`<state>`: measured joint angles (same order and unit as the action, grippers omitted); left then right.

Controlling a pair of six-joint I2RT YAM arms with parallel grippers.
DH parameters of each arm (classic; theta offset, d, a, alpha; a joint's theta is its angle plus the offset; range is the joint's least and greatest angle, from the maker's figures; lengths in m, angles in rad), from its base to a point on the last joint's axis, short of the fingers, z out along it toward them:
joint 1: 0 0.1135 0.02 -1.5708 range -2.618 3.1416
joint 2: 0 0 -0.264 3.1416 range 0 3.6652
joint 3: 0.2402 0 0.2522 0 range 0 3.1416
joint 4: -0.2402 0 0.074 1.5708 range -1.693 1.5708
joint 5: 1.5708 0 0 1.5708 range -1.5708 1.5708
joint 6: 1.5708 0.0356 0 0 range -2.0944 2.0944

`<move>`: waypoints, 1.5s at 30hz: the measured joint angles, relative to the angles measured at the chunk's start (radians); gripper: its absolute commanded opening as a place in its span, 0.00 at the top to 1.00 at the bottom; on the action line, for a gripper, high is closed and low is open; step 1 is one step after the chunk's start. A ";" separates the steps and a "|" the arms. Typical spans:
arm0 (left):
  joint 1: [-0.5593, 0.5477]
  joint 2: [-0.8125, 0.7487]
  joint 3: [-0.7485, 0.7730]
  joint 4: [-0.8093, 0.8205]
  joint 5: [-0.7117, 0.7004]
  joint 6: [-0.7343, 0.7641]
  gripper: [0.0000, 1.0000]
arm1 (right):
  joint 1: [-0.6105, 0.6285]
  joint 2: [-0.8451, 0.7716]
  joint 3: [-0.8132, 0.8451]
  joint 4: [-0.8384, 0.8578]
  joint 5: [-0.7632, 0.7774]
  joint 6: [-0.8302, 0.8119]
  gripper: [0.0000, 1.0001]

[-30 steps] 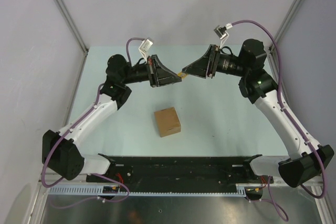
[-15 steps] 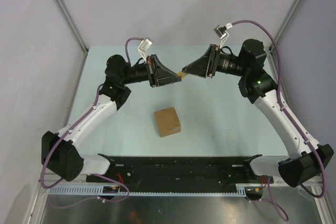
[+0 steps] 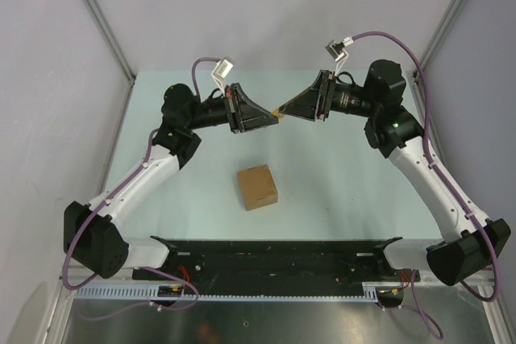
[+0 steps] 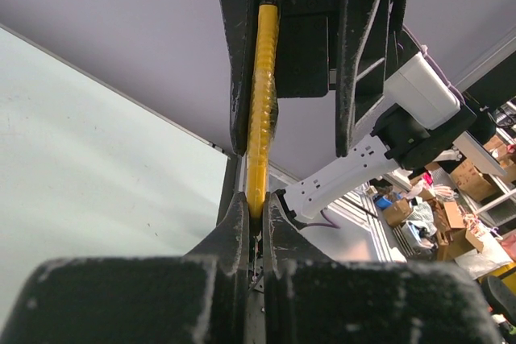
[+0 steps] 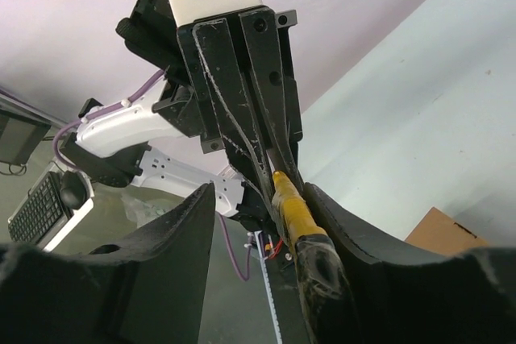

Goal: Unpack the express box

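Cardboard, plain brown: the express box point(image 3: 257, 187) sits shut near the middle of the table point(image 3: 347, 191); likely light and stiff-sided, best pinched across opposite walls. Overhead, the left tool point(image 3: 276, 119) pinches a yellow cutter point(image 4: 262, 102); the right tool point(image 3: 281, 110) stands spread around it

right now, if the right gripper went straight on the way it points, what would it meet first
Likely the left gripper, which faces it tip to tip and clamps the yellow cutter that reaches into the right gripper. The express box lies off that line.
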<state>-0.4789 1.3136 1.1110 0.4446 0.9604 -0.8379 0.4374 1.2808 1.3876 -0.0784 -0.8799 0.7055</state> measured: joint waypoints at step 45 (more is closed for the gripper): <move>0.111 -0.276 -0.470 -0.767 -0.676 0.190 0.09 | 0.216 0.023 -0.234 -0.380 0.793 -0.348 1.00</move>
<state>-0.3676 1.0378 0.6411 -0.3222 0.2848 -0.6479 0.6533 1.3037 1.1538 -0.4587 -0.0864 0.3580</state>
